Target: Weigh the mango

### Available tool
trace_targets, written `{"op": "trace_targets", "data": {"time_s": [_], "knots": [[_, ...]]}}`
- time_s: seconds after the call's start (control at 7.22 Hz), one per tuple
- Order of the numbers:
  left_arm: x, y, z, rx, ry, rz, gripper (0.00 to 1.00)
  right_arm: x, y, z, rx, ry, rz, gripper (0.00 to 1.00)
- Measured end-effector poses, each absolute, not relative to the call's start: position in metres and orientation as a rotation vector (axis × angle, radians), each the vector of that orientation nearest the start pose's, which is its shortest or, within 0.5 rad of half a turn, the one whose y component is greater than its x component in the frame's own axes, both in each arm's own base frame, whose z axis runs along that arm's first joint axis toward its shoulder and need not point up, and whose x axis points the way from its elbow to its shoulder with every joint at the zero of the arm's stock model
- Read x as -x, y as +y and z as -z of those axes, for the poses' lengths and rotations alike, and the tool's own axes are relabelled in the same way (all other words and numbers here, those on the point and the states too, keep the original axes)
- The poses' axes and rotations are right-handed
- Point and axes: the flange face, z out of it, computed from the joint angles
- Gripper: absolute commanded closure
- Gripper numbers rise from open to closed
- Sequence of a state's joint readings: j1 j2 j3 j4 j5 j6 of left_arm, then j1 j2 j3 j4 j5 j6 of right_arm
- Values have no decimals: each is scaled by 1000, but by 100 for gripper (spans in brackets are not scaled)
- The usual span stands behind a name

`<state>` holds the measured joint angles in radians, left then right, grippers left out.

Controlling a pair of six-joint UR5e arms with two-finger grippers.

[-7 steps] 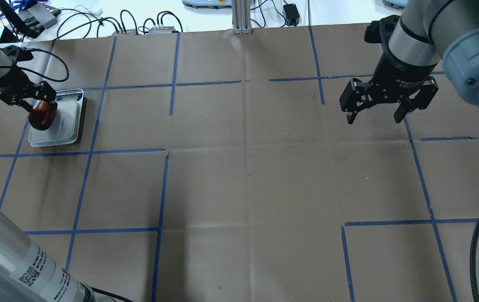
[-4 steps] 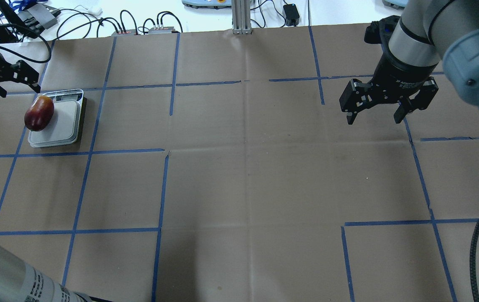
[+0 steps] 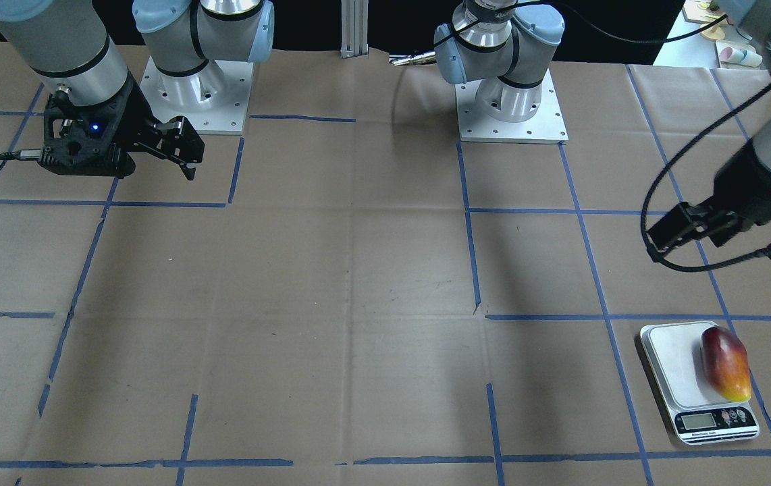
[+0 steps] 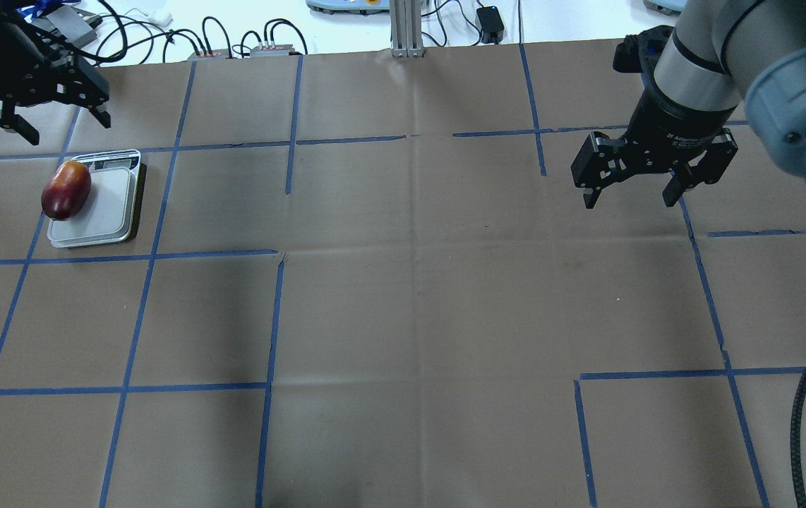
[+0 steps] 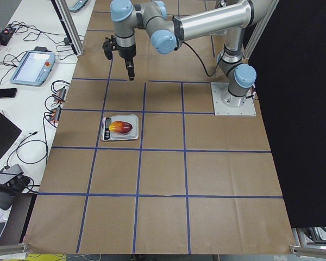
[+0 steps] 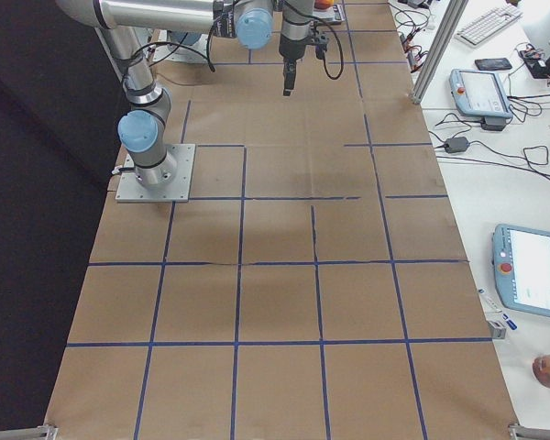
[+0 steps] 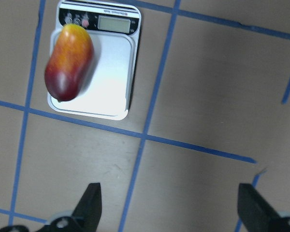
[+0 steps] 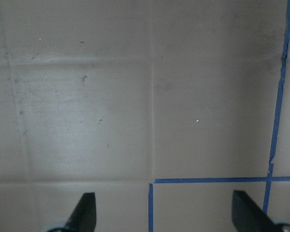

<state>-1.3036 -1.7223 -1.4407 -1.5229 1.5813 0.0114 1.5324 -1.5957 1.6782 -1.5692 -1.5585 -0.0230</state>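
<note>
- One second ago the left gripper (image 4: 70,132) was closed around the mango (image 4: 65,200) over the scale (image 4: 110,212). Now it hangs above the desk (image 4: 410,282) beyond the scale's far end, its jaws spread wide and holding nothing.
- Since the release the mango has not shifted. It lies along the left edge of the scale's platform and overhangs that edge slightly, with its yellow end toward the display at the far end.
- By my reading the placing step is done, and only a reading from the display is left.
- Well off to the right, the right gripper (image 4: 629,203) has not moved. It hovers over bare desk, wide open and empty.
- Writing: the scale's display (image 7: 111,22) shows no digits I can read, and its button markings are too small. White lettering on the right gripper's body is not legible.
</note>
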Motion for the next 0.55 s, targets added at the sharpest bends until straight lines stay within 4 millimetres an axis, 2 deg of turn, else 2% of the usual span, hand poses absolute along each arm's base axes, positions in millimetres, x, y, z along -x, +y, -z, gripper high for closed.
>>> {"op": "trace_targets", "data": {"time_s": [0.14,0.42,0.55], "knots": [[22,-562,-482,430,3104,45,0,-116,-476,-447,-25,3124,-131,0],[102,-543,-478,392,3113,27,1,-116,-476,-447,-25,3124,-132,0],[123,-532,-470,349,3120,3,1,-116,-476,-447,-25,3124,-132,0]]}}
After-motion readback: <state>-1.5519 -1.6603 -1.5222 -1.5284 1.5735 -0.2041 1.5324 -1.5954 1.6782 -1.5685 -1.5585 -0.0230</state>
